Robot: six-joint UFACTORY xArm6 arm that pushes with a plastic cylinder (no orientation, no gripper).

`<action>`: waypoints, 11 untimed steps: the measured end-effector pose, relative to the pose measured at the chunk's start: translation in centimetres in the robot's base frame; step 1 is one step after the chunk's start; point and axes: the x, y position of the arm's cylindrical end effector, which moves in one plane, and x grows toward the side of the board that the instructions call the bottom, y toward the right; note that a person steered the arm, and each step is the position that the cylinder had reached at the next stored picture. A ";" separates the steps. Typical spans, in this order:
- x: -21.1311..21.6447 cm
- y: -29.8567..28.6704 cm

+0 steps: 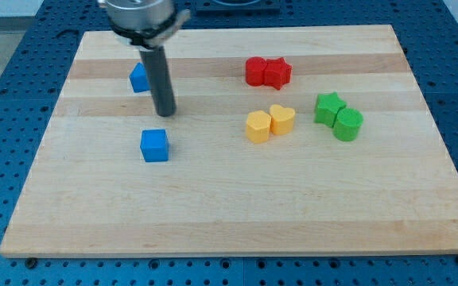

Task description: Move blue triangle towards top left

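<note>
We see our arm enter from the top of the scene, left of centre, its silvery wrist housing point(140, 16) cut off by the frame's edge. From it the straight dark rod point(157, 75) hangs near-vertical, leaning slightly rightward. Our tip point(164, 114) meets the surface in the left half.

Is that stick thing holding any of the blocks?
Nothing is held. My tip stands free on the board, just right of the blue triangle, above the blue cube.
</note>
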 end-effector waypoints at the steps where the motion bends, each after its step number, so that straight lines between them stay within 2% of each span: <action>1: -1.9 -2.1; 2: -5.1 -2.1; 3: -5.4 -2.7; 6: -8.4 -11.1; 7: -6.3 -10.9; 8: -1.7 -10.2; 9: 1.1 -4.0; 10: -0.6 -0.5; 11: -6.4 0.7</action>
